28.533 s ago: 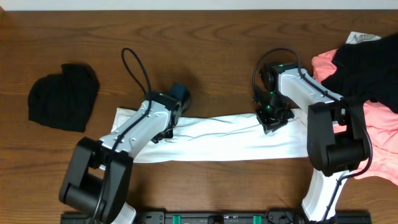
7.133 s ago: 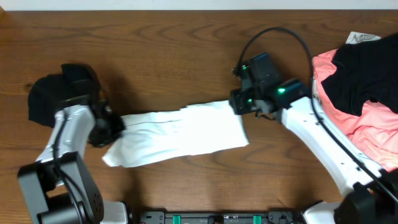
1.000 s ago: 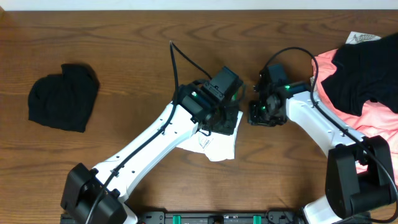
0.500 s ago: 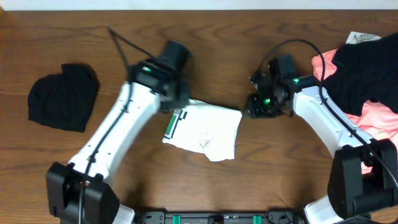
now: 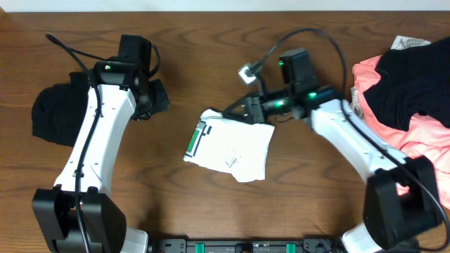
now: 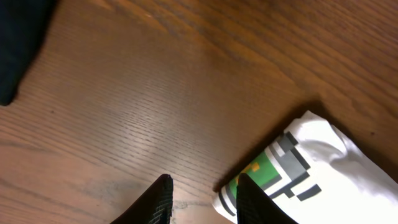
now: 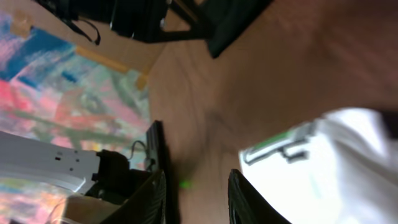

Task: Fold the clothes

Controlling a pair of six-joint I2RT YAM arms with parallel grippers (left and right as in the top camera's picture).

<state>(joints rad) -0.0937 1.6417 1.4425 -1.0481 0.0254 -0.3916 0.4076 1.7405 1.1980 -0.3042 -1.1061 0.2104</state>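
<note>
The white T-shirt (image 5: pixel 235 144) lies folded on the table (image 5: pixel 211 42), logo (image 5: pixel 197 138) up. Left gripper (image 5: pixel 153 104) hangs well apart, right gripper (image 5: pixel 245 109) well above its top edge; jaws on both part-open, holding nothing. A low right finger could snag the fold and undo it

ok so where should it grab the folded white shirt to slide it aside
Probably the white T-shirt by its logo edge, coming in low from the left. That edge looks like a rounded fold binding all layers; the lower right corner looks loose.
</note>
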